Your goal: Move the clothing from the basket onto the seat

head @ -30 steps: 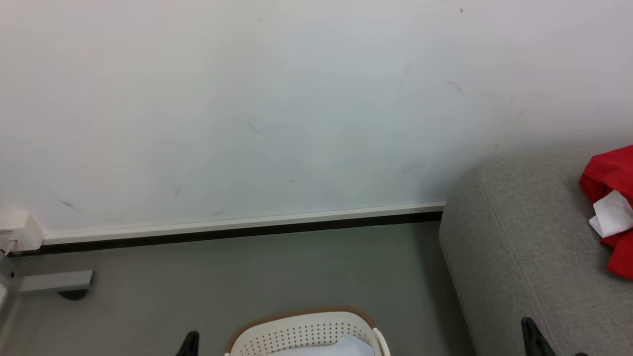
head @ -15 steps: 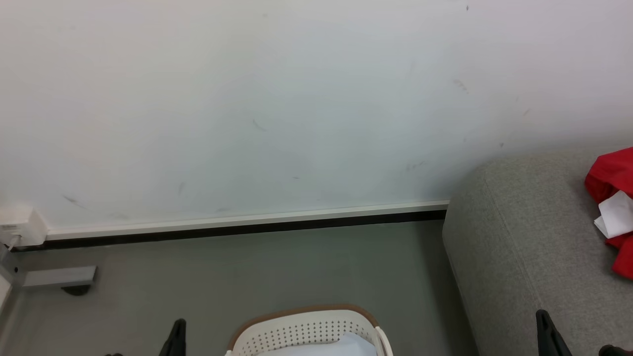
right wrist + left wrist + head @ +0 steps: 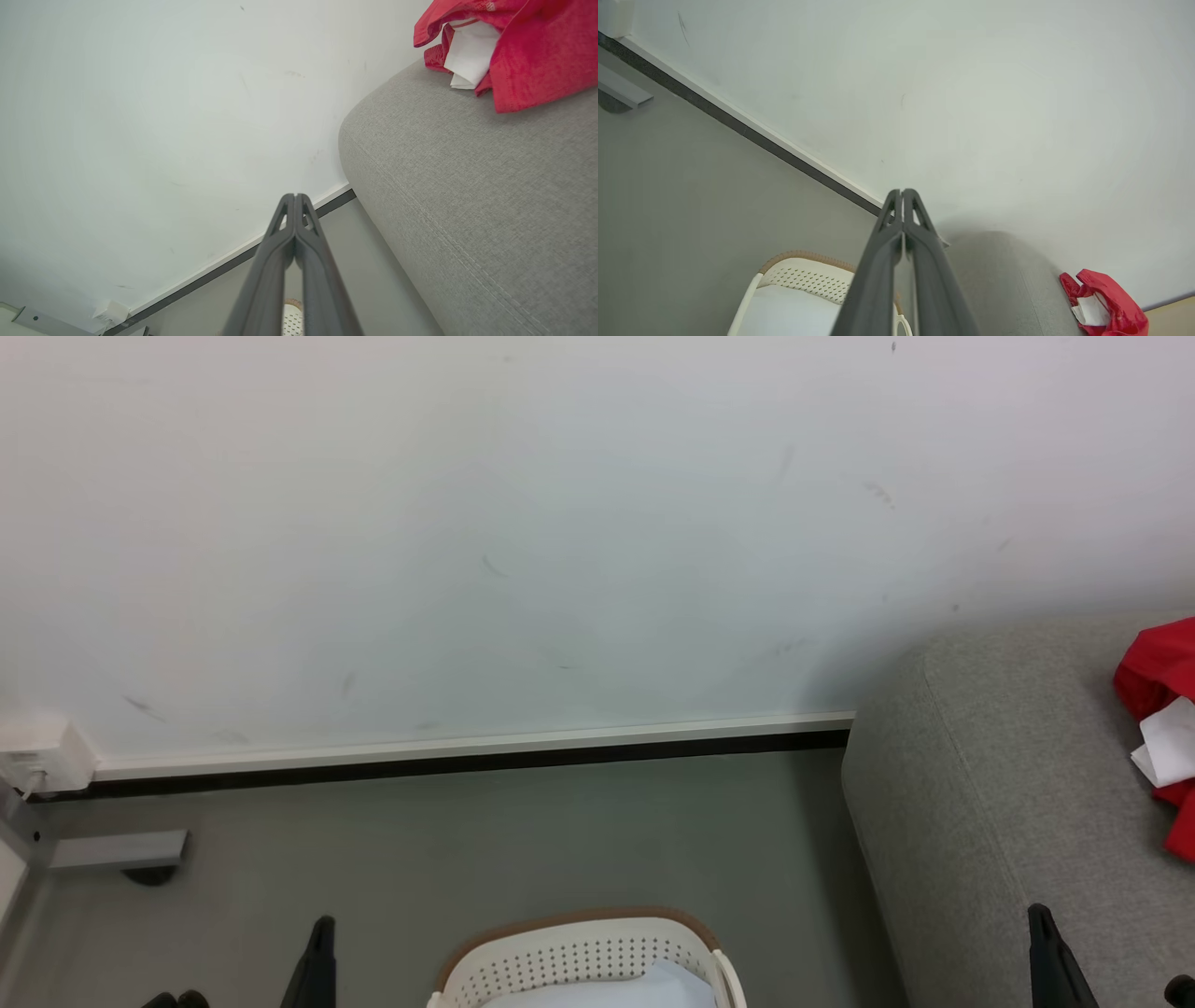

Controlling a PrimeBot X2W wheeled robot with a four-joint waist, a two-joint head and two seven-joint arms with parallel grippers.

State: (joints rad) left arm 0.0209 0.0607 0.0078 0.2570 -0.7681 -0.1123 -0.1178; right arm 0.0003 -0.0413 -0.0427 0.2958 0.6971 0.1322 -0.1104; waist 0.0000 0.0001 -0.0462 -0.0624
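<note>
I am holding both arms low at the bottom edge of the head view. The left pincer (image 3: 320, 947) is showing its two long dark fingers pressed together, with nothing between them. The right pincer (image 3: 1047, 947) is likewise fully closed and empty, as each wrist view is confirming.

The soft bright red clothing with white trim (image 3: 1156, 677) is lying crumpled on top of the large light grey upholstered seat (image 3: 990, 803), at the right edge of the head view and well apart from both pincers. The oval cream-white perforated basket with the brown woven-look rim (image 3: 579, 952) is standing on the grey floor (image 3: 467, 840) between the two pincers, near the seat's side. The visible part of its interior is showing a pale bluish-white piece of clothing (image 3: 653, 985) and no red fabric. The nearer part is being cut off by the frame edge.

I am judging the transfer as not yet done, so the step in hand is picking up the clothing in the basket. I am planning it as follows:

1. Tilting the head down until the whole basket floor is visible.
2. Routing both pincers clear of the rim, since the light basket is likely to slide if nudged.
3. Opening one pincer before descending and pinching a bunched fold of the white clothing.
4. Placing any further garment well inboard, since fabric overhanging the rounded edge is liable to slip off.
</note>
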